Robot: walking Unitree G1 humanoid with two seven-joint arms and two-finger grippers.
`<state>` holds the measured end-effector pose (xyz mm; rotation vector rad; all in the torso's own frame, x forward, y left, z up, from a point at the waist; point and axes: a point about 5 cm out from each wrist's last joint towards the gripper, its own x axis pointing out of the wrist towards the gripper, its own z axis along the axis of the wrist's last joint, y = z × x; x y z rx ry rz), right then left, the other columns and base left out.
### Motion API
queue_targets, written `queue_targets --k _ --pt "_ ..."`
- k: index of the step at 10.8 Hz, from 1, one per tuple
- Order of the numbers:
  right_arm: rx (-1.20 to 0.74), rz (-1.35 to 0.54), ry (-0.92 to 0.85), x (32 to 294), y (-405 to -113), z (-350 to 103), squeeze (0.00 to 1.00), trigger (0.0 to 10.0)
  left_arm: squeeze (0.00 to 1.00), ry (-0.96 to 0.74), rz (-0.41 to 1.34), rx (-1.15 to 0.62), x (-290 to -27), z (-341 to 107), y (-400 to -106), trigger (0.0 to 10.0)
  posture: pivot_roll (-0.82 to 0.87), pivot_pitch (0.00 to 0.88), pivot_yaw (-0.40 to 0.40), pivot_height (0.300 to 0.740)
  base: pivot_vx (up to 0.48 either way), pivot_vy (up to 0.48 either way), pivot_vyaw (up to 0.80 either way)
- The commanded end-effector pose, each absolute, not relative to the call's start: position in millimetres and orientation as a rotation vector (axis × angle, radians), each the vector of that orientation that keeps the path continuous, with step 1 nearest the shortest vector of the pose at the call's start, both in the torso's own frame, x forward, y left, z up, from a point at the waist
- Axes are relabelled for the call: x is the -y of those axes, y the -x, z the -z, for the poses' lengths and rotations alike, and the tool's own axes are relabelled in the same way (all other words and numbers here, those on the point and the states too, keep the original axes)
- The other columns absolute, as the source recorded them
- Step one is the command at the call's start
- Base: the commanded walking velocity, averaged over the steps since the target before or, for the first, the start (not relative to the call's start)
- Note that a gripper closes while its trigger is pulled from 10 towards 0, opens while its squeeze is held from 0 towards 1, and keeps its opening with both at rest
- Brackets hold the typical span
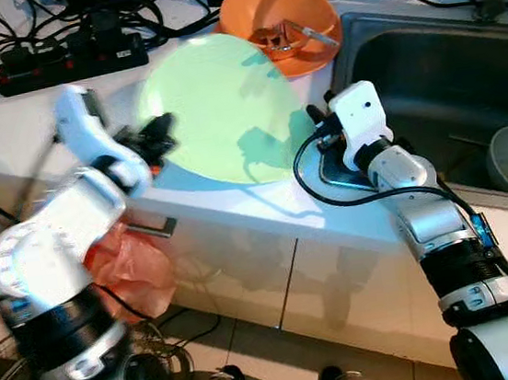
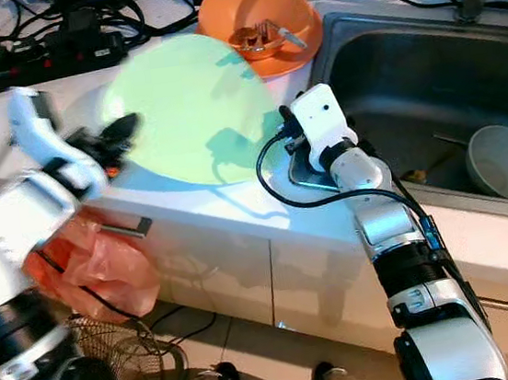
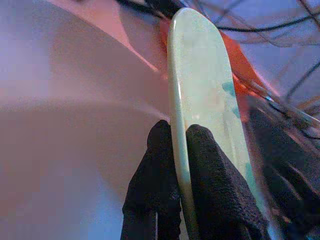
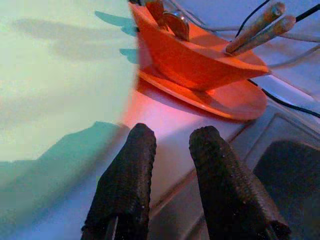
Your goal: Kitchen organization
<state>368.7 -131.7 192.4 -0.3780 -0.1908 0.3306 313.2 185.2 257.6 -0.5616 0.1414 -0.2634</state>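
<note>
The green plate (image 1: pixel 221 111) is pinched at its left rim by the left gripper (image 3: pixel 182 150), one black finger on each face, presumably so that it can be lifted off the counter (image 1: pixel 13 117) and carried edge-first; it lies tilted just in front of the orange bowl (image 1: pixel 280 22) and beside the sink (image 1: pixel 436 84). The right gripper (image 4: pixel 167 145) is held empty at the sink's corner, its fingers a narrow gap apart. The plate is seen as large, round, pale and unmarked.
</note>
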Motion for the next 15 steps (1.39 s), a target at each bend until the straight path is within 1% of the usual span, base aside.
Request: queue_targets --k 1,2,4,5,6,7,8,9,11,13,14,15 --pt "0.128 -0.345 0.373 133.4 -368.8 -179.2 0.0 10.0 0.0 0.505 0.13 -0.136 -206.0 -258.6 -309.0 10.0 0.14 0.172 0.004 0.74 0.0 0.0 0.0" --pt "0.126 -0.345 0.37 133.9 -369.4 -179.2 0.0 10.0 0.0 0.441 0.068 -0.057 -222.9 -275.5 -306.2 10.0 0.14 0.17 0.0 0.74 0.0 0.0 0.0" --pt "0.122 -0.344 0.369 134.5 -370.8 -179.0 0.0 10.0 0.0 0.422 0.026 0.065 -237.1 -295.2 -303.4 10.0 0.15 0.162 -0.008 0.74 0.0 0.0 0.0" --pt "0.129 -0.339 0.368 134.7 -370.8 -182.5 0.0 10.0 0.0 0.402 0.02 0.215 -243.2 -317.3 -299.8 10.0 0.15 0.158 -0.01 0.74 0.0 0.0 0.0" --pt "0.141 -0.334 0.369 133.6 -369.2 -187.3 0.0 10.0 0.0 0.408 0.023 0.307 -245.1 -329.4 -297.1 10.0 0.15 0.158 -0.01 0.74 0.0 0.0 0.0" --pt "0.148 -0.318 0.387 137.7 -372.0 -185.1 0.0 10.0 0.0 0.405 0.045 0.362 -243.8 -336.8 -296.3 10.0 0.15 0.152 -0.013 0.74 0.0 0.0 0.0" --pt "0.156 -0.285 0.38 141.2 -373.6 -186.2 0.0 10.0 0.0 0.422 0.107 0.449 -236.0 -348.5 -295.1 10.0 0.14 0.143 -0.015 0.74 0.0 0.0 0.0" --pt "0.156 -0.268 0.367 143.5 -374.0 -188.0 0.0 10.0 0.0 0.443 0.152 0.496 -226.2 -354.5 -295.1 10.0 0.14 0.143 -0.015 0.74 0.0 0.0 0.0" --pt "0.178 -0.19 0.281 154.7 -376.9 -194.8 0.0 10.0 0.0 0.497 0.266 0.614 -197.7 -370.0 -294.8 10.0 0.14 0.134 -0.011 0.74 0.0 0.0 0.0" --pt "0.253 -0.094 0.073 169.5 -379.9 -211.4 0.0 10.0 0.0 0.482 0.355 0.602 -173.3 -361.1 -305.2 10.0 0.13 0.133 -0.007 0.74 0.0 0.0 0.0" --pt "0.311 -0.056 -0.081 178.1 -379.0 -222.4 0.0 10.0 0.0 0.507 0.379 0.569 -164.0 -348.9 -311.1 10.0 0.12 0.131 -0.001 0.74 0.0 0.0 0.0" --pt "0.347 -0.039 -0.188 184.7 -378.2 -228.7 0.0 10.0 0.0 0.516 0.396 0.561 -157.7 -344.0 -313.9 10.0 0.12 0.128 0.001 0.74 0.0 0.0 0.0"
